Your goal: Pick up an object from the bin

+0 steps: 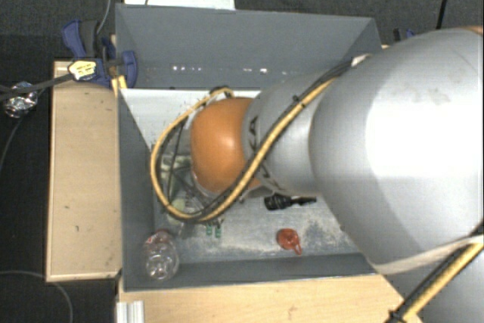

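My gripper (181,193) reaches down into the left half of the bin, mostly hidden under the orange cover on the wrist. A clear crumpled plastic bottle (160,254) lies in the near left corner, just in front of the gripper. A small green piece (214,231) lies on the floor right by the gripper's near side. What is directly beneath the gripper is hidden.
A black elongated thing (286,201) lies on the bin floor to the right of the wrist, partly under the arm. A small reddish-brown rounded thing (288,240) with a short neck sits near the front wall. The big arm covers the bin's right half.
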You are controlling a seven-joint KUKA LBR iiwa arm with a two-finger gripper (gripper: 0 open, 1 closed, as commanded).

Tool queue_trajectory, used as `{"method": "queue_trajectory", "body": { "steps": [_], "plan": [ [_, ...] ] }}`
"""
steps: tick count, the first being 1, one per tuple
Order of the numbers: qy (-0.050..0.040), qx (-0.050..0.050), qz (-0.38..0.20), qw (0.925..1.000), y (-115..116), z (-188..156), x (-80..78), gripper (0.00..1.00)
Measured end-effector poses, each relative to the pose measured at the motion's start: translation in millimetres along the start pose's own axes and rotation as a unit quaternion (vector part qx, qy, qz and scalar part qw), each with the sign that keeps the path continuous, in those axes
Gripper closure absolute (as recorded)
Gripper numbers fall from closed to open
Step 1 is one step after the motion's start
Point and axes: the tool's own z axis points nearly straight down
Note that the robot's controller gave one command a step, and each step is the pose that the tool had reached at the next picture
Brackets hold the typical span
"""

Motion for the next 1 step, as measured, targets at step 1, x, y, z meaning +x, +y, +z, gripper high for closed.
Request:
{"method": "queue_trajectory", "body": {
  "steps": [1],
  "plan": [
    [0.0,0.0,0.0,1.0,0.0,0.0,0.0,1.0]
  ]
}}
